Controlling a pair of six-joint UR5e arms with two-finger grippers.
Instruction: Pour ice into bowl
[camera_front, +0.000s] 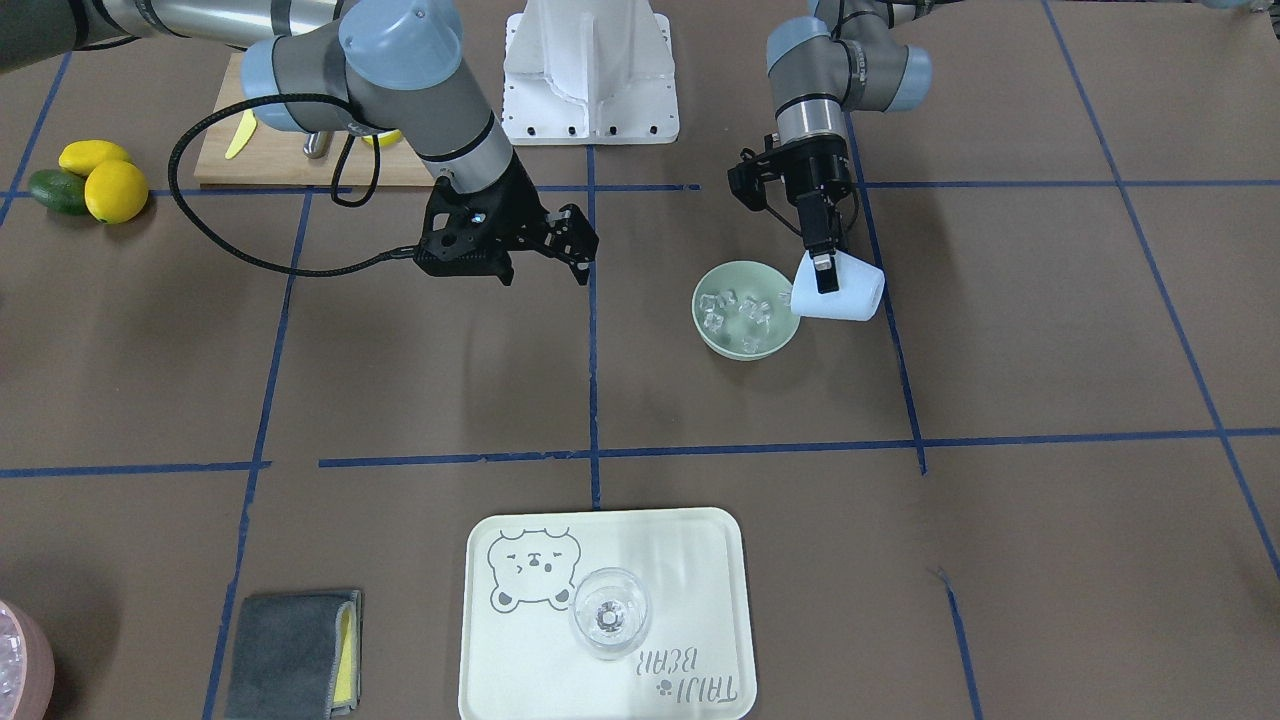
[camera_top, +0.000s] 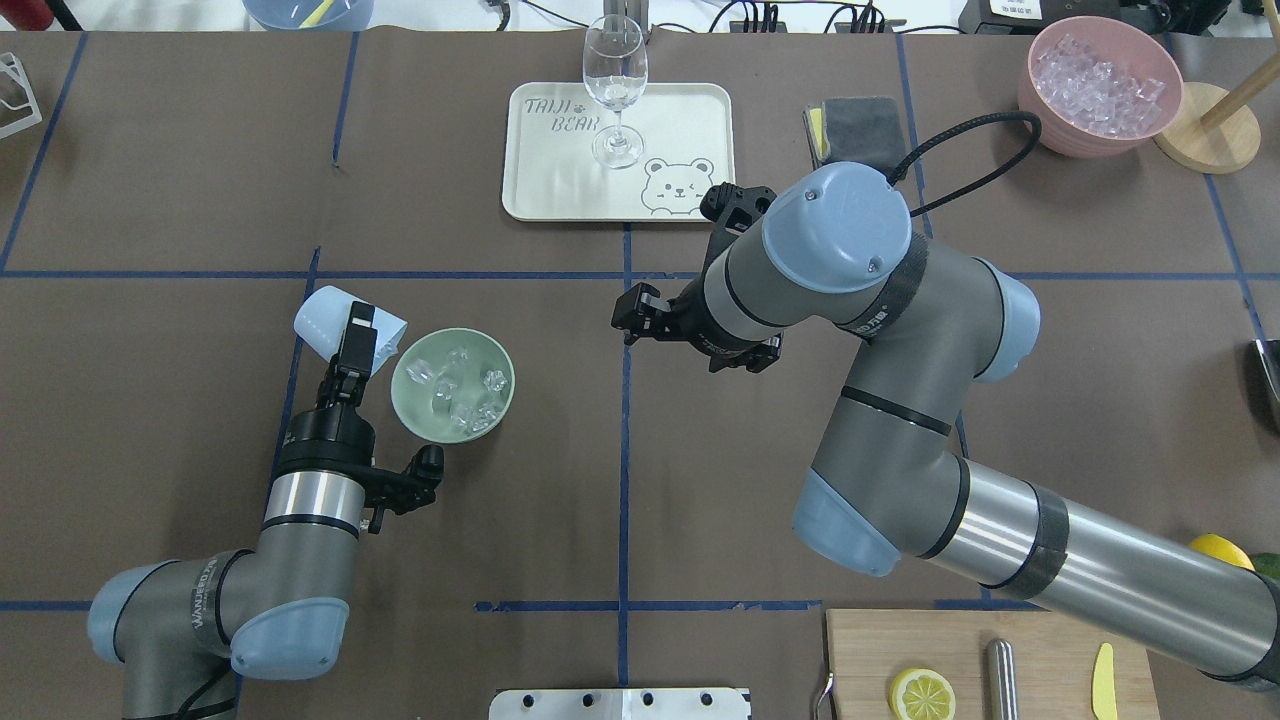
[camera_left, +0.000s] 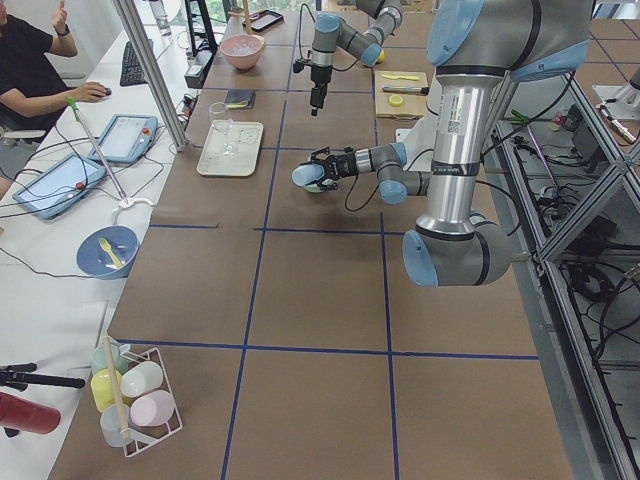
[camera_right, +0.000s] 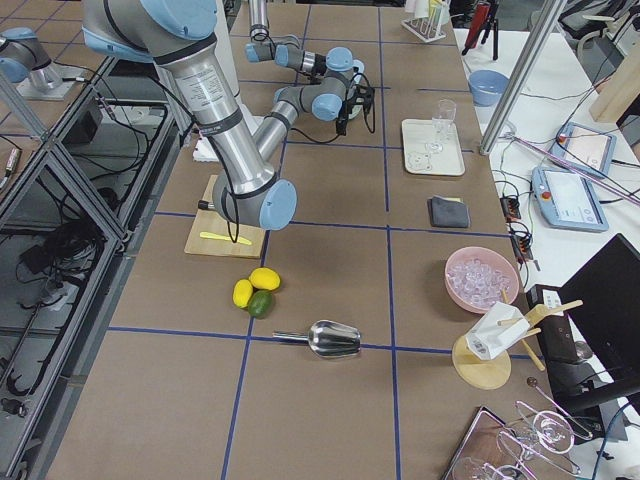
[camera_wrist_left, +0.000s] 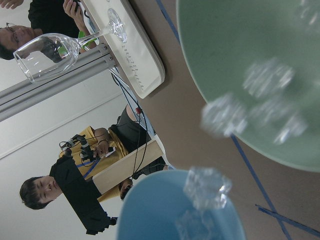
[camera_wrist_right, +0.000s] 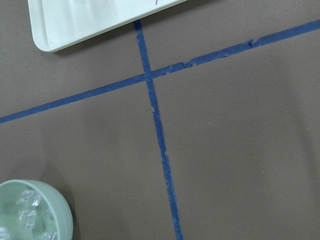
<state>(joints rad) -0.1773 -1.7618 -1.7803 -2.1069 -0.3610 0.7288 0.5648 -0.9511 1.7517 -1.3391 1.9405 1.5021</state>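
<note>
My left gripper (camera_top: 358, 327) is closed around the body of a pale blue cup (camera_top: 325, 318), which is tipped on its side with its mouth at the rim of the sage-green bowl (camera_top: 425, 412). Several clear ice cubes (camera_top: 455, 385) lie in the bowl. In the left wrist view the cup (camera_wrist_left: 150, 210) still holds some ice cubes (camera_wrist_left: 206, 187) at its mouth, and the bowl (camera_wrist_left: 225, 45) lies just beyond with blurred ice cubes (camera_wrist_left: 262, 77) in it. My right gripper (camera_top: 632, 318) is open and empty, hovering to the right of the bowl.
A cream tray (camera_top: 690, 120) with a wine glass (camera_top: 614, 85) is at the far middle. A pink bowl of ice (camera_top: 1098, 85) and a grey cloth (camera_top: 865, 125) are at the far right. A cutting board (camera_top: 960, 640) is at the near right.
</note>
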